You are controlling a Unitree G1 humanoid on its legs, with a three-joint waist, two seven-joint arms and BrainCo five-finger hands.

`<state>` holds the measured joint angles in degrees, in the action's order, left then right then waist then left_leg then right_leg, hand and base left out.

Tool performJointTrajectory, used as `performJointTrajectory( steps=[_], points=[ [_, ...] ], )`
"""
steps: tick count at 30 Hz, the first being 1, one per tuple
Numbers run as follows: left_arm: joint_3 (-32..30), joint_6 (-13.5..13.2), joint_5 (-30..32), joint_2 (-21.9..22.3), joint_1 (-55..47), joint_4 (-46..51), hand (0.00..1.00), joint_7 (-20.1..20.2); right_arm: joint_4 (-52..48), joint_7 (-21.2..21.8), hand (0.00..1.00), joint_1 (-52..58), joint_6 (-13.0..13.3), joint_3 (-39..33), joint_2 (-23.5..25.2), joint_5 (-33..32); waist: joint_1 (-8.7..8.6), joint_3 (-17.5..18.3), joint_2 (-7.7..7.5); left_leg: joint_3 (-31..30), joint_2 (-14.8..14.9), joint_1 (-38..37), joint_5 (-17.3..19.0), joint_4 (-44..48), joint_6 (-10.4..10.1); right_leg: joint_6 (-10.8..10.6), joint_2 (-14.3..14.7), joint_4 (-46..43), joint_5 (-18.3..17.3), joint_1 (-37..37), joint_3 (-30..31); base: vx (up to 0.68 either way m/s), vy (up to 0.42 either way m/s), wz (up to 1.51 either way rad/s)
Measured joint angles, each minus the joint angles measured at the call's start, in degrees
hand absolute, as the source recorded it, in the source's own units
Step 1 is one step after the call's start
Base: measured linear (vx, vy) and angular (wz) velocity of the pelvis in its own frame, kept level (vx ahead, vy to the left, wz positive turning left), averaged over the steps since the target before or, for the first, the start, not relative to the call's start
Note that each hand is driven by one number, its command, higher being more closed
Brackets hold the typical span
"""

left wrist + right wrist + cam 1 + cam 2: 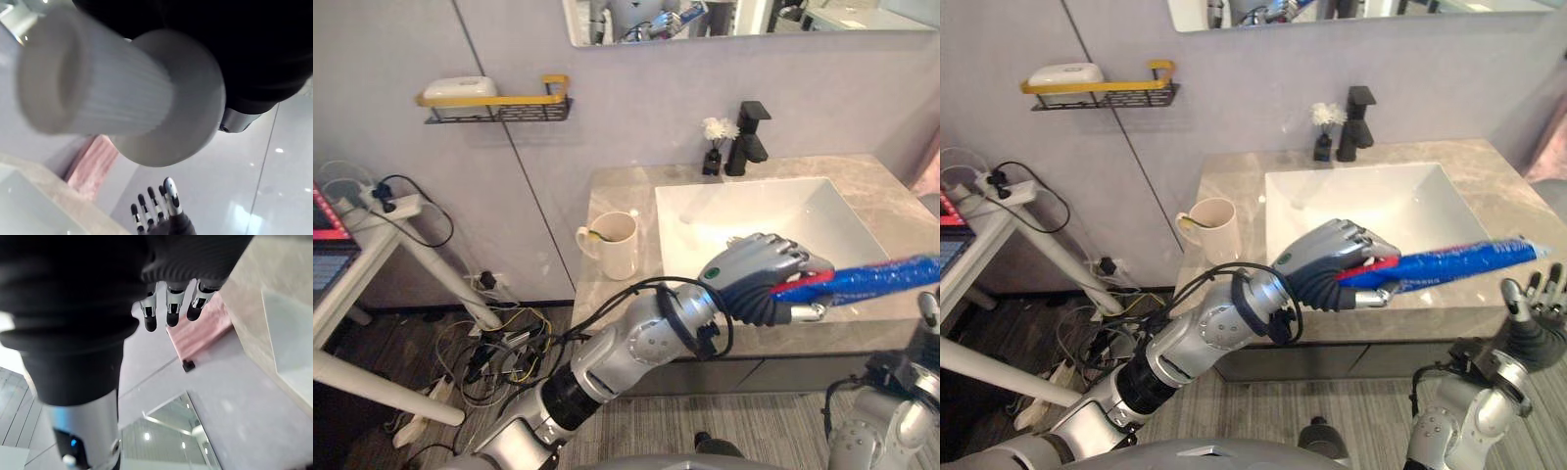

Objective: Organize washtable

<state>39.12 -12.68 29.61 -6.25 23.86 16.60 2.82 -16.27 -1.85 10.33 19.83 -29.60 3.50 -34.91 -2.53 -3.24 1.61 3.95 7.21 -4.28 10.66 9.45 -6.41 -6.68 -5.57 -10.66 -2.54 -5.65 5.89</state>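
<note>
My left hand (759, 274) is shut on a blue toothpaste tube (871, 279) with a red stripe, held level over the front rim of the white sink (764, 211). The tube's flat end points right. Its white ribbed cap (93, 88) looms close in the left wrist view. A cream cup (617, 245) with a toothbrush in it stands on the marble counter (607, 186) left of the sink. My right hand (1528, 304) is raised at the right, by the counter's front edge, fingers (168, 308) straight and holding nothing.
A black faucet (749, 137) and a small vase of white flowers (715, 142) stand behind the sink. On the wall to the left hangs a yellow-railed shelf (499, 106) with a white soap (460, 88). A white side table (372, 225) with cables stands far left.
</note>
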Motion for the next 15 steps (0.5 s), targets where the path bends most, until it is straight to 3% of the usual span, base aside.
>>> performJointTrajectory(
  steps=[6,10,15],
  points=[
    [-5.8,-1.0,0.0,-1.7,-4.3,5.5,1.00,-3.9,-2.6,4.0,0.00,-1.2,-0.6,8.3,-1.2,-2.8,0.29,1.0,-0.36,-1.8,-0.4,0.9,-0.3,0.1,0.2,0.0,-0.8,0.3,0.0,0.8,-2.0,0.01,0.002,0.19],
    [-9.3,-1.1,0.0,-2.9,-6.0,7.7,1.00,-6.1,-4.7,7.2,0.00,-2.5,-2.2,12.7,-3.4,-7.2,1.43,1.5,-0.94,-1.9,-0.4,1.1,-0.3,0.1,0.3,-0.1,-0.8,1.0,0.1,0.9,-2.1,0.00,0.000,0.00],
    [-14.4,-1.0,0.1,-3.3,-8.1,9.5,1.00,-9.6,-6.3,8.6,0.00,-4.9,-3.0,16.6,-5.4,-9.3,1.55,2.1,-1.51,-2.2,-0.6,0.9,-0.5,0.2,0.4,-0.1,-1.0,2.0,0.5,1.4,-2.3,0.04,-0.004,0.05]
  ],
)
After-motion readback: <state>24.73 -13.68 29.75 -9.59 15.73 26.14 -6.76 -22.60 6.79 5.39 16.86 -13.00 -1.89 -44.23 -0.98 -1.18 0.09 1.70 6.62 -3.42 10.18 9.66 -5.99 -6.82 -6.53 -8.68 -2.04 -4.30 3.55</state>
